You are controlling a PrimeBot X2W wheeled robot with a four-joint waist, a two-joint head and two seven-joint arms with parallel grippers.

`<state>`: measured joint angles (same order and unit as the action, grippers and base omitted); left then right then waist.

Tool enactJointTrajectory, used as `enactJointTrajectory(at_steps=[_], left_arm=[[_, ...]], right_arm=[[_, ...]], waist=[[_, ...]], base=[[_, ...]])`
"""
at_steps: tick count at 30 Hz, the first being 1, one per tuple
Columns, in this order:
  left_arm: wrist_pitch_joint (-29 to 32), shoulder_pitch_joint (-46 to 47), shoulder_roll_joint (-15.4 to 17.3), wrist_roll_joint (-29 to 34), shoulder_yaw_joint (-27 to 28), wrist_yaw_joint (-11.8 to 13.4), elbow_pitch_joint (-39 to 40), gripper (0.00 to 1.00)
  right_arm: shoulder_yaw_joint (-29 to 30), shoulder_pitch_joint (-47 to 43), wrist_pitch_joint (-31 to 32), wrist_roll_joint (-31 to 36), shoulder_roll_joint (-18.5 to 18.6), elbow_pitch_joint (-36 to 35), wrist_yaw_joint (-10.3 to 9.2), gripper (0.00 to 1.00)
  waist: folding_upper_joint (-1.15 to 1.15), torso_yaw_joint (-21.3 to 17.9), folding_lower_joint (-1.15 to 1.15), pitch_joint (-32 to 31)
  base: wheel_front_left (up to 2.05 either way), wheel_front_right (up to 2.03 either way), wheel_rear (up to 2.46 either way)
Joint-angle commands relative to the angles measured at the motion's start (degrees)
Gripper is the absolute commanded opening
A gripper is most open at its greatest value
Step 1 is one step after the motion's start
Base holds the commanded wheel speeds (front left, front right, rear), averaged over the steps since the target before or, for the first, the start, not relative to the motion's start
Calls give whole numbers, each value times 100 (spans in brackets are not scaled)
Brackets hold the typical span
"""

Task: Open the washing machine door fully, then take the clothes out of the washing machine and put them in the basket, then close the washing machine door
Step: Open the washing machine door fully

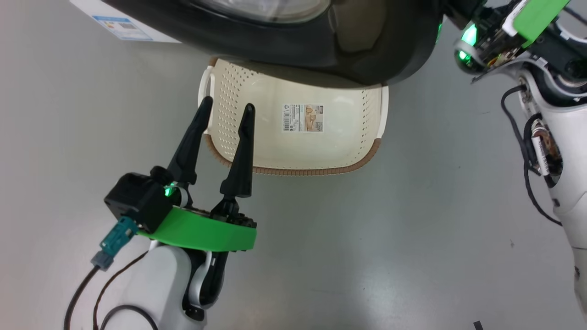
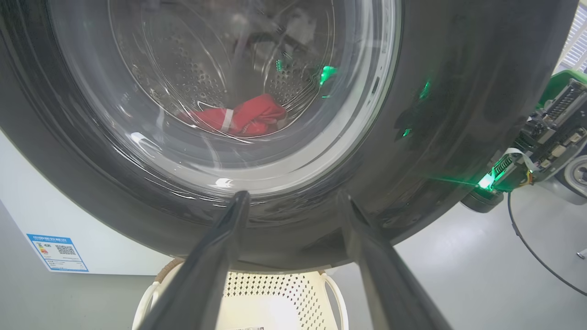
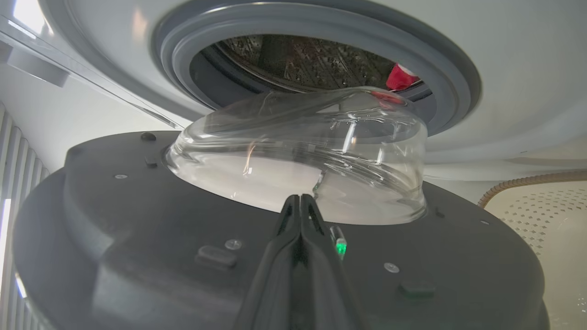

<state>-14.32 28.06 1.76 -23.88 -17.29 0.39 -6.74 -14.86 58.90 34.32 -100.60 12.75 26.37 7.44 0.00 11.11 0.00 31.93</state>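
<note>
My left pincer (image 1: 228,103) is spread wide and holds nothing. Its tips are over the left end of the basket (image 1: 298,170) and point at the washing machine door (image 1: 367,55). My right pincer (image 3: 300,199) is pressed together and empty, with its tips at the foot of the door's glass bowl on the inner side; I cannot tell if they touch it. The basket sits on the glossy grey floor (image 1: 412,229), partly under the door, which stands ajar from the washing machine (image 3: 504,68). The clothes (image 2: 247,117) lie in the drum. My left forearm rises from the lower left, and my right arm (image 1: 564,151) runs up the right edge.
</note>
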Motion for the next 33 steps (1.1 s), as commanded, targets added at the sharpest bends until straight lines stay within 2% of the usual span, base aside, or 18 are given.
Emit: enactJointTrajectory(at_steps=[1,13,14,15,16,17,18,24,33], left_arm=[[-68,-145,111,14,191,-44,111,100],[-68,-212,111,132,260,-105,64,100],[-68,-211,111,152,269,-111,55,100],[-68,-210,111,168,282,-117,45,100],[-68,-207,111,184,293,-123,33,100],[-68,-204,111,198,304,-126,21,100],[-68,-200,111,208,315,-125,12,100],[-68,-182,111,298,414,-128,-9,100],[-68,-225,111,494,642,-130,64,100]], right_arm=[[-84,-142,49,-4,-152,-203,5,0],[-193,-295,-101,96,-172,-380,5,0],[-184,-294,-171,133,-176,-371,5,22],[-180,-295,-227,166,-179,-362,5,31],[-165,-297,-307,216,-171,-354,5,46],[-146,-302,-383,259,-166,-349,5,96],[-124,-311,-450,300,-157,-363,5,100],[65,-485,-1097,787,30,-596,5,100],[-127,-1004,-2342,2141,528,-1289,5,100]], waist=[[0,-29,0,-37],[0,-146,0,-146],[0,-164,0,-145],[0,-184,0,-146],[0,-204,0,-150],[0,-222,0,-154],[0,-240,0,-160],[0,-353,0,-193],[0,-584,0,-192]], base=[[0,0,0],[0,0,0],[0,0,0],[0,0,0],[0,0,0],[0,0,0],[0,0,0],[0,0,0],[0,0,0]])
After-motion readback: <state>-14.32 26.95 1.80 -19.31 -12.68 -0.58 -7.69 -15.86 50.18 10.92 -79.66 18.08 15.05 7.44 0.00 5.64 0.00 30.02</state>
